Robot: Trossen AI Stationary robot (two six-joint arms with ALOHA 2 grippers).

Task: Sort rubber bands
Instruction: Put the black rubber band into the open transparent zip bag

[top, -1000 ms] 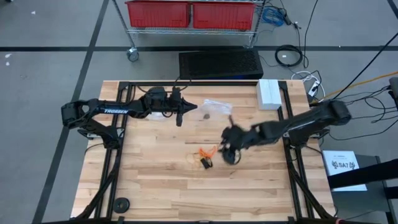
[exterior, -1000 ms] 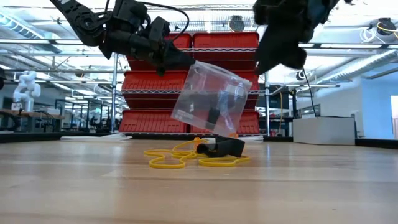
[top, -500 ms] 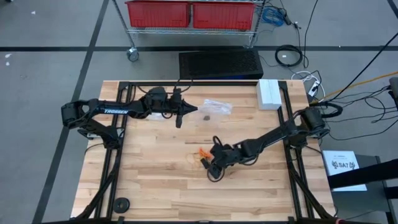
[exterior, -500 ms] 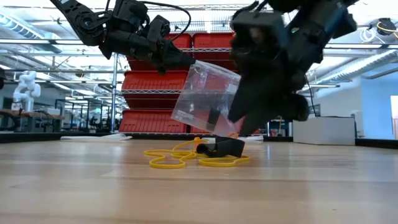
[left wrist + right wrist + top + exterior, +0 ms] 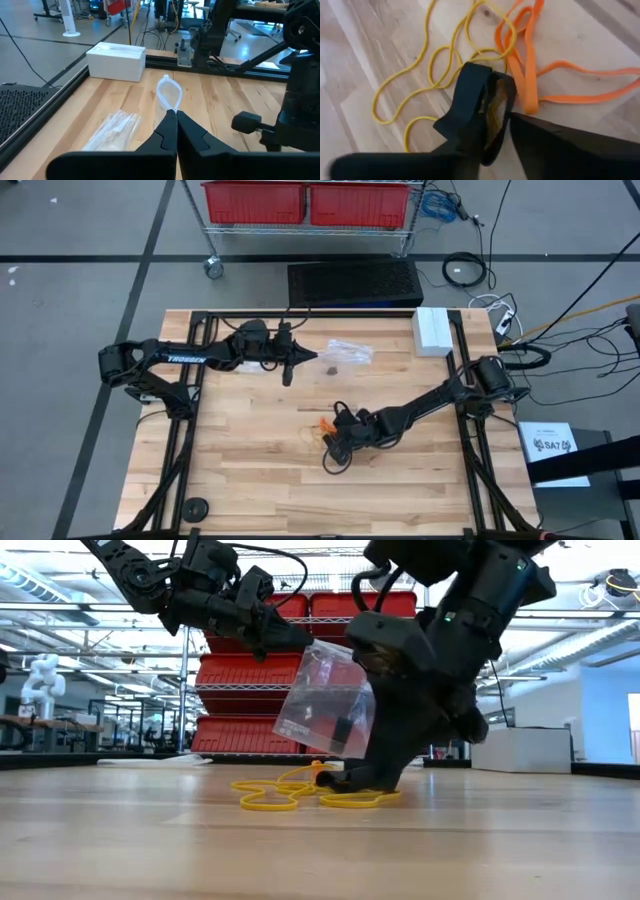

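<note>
Down at the bench [image 5: 250, 450], my right wrist view shows my right gripper [image 5: 495, 125] closing around the one black rubber band [image 5: 470, 95] beside orange bands [image 5: 530, 75] and yellow bands [image 5: 435, 65], while my left gripper [image 5: 300, 640], shut, holds a clear bag [image 5: 325, 705] aloft before red bins [image 5: 250, 675].

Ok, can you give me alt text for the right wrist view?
Close above the wooden table, the right gripper has its two dark fingers closing around a wide black rubber band. Thin yellow rubber bands loop on one side of it and flat orange rubber bands lie on the other.
</note>
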